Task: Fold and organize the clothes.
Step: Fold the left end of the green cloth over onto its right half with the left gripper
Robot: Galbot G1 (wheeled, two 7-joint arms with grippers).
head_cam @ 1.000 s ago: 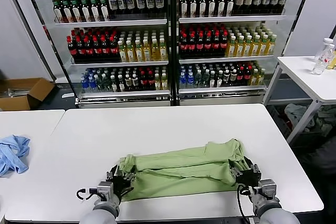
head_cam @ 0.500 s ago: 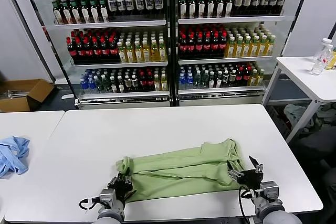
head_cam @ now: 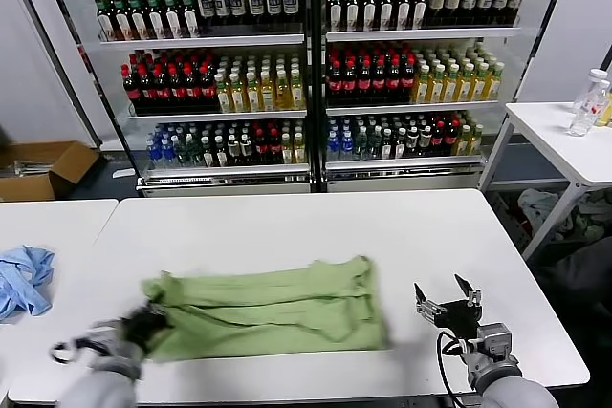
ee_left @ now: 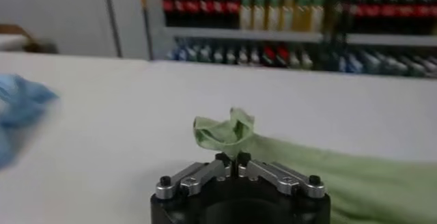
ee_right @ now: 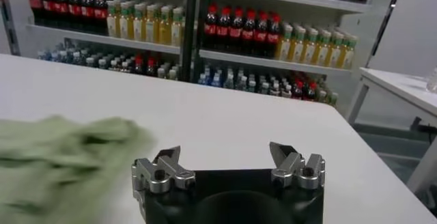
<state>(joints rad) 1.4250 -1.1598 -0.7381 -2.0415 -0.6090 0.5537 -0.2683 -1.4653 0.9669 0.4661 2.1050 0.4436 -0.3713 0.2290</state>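
Behind the work area I see glass-door coolers packed with rows of bottles, and in front of them the white table that my arms reach over. Starting at the far left, a cardboard box sits on the floor, and a crumpled light blue garment lies on the neighbouring table, well apart from anything I am handling. My left gripper is low over the near left part of the table, its fingers pinched together on a bunched end of the green polo shirt; the left wrist view shows that fold of fabric standing up from between the fingertips of the left gripper. From there the shirt stretches rightward as a long, roughly folded band lying flat across the near middle of the table. My right gripper hovers near the table's front right, just beside the shirt's right end but apart from it, its fingers spread and holding nothing, which the right wrist view confirms. Farther right stands a second white table carrying a clear bottle.
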